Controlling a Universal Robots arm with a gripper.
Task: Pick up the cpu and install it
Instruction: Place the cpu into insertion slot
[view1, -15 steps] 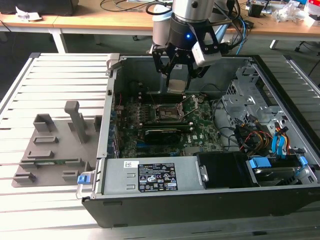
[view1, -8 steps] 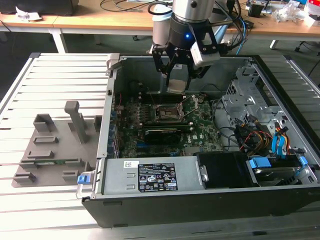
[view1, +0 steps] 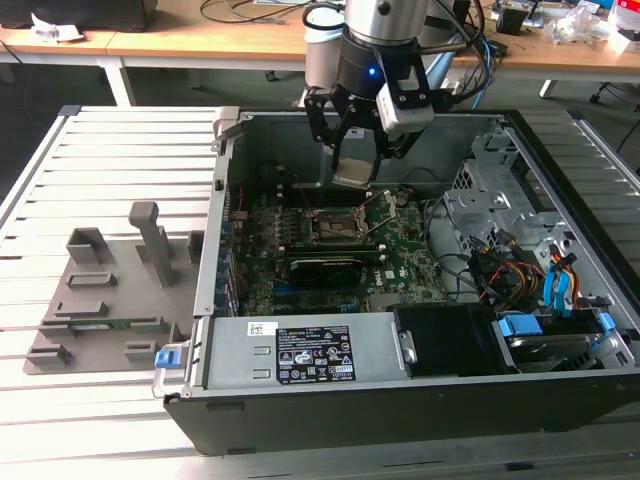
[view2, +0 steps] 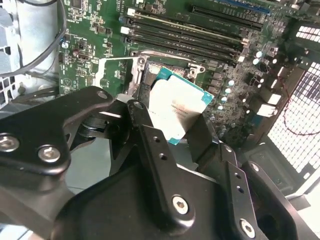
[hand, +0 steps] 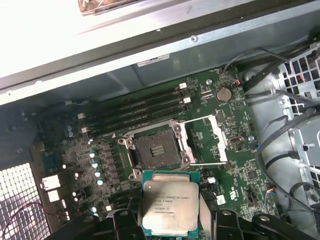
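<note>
In the exterior view the arm comes in from the upper centre of the frame over the open case. My jaws are narrow, clamped on the cpu, one on each side of it. It hangs just above centre frame, clear of the board. The socket sits right below the cpu in the frame, and a long dark card lies just under that. The case stands on a slatted table. A grey fixture lies beside the case at the exterior view's left.

In the second wrist view I see the cpu pinched by opposite edges between the black jaws. Its metal top faces the camera and a green rim shows at its corners. The socket is partly hidden behind it, with the memory slots beyond.

In the first wrist view the cpu sits between the jaws, not yet seated. The socket is open with its contacts showing. Its load plate is swung aside, just beside it. The memory slots run along the socket's far side from the cpu. How high the cpu rides above the board I cannot tell here.
</note>
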